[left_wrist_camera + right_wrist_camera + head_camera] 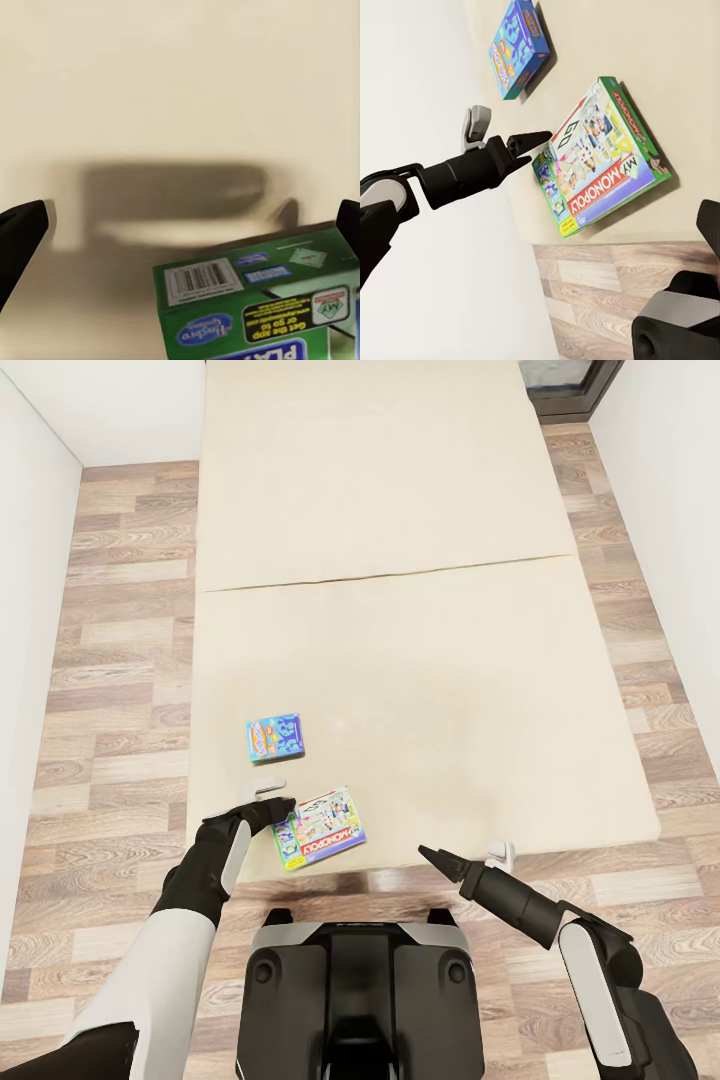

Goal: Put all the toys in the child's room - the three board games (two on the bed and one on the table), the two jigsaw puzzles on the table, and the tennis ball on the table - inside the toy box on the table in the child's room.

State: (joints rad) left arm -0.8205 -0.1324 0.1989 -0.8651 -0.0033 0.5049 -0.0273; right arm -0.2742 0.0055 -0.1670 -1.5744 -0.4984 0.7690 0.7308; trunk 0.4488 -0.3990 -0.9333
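Two board games lie on the beige bed [420, 660] near its front left corner. One is a small blue box [274, 738] [517, 45]. The other is a green Monopoly box [320, 827] [600, 157] [255, 300]. My left gripper [270, 800] [184, 225] stands open just above the mattress at the Monopoly box's left edge, with its black fingertip [536, 139] almost touching the box's corner. My right gripper [468, 857] [540, 232] hangs open over the bed's front edge, holding nothing, well to the right of both boxes. The table and the toy box are out of view.
Wood-plank floor [110, 690] runs along both sides of the bed, with white walls [30, 610] close on the left and right. A dark window frame [570, 385] stands at the far right. My own base [355, 1000] is a little back from the bed's front edge.
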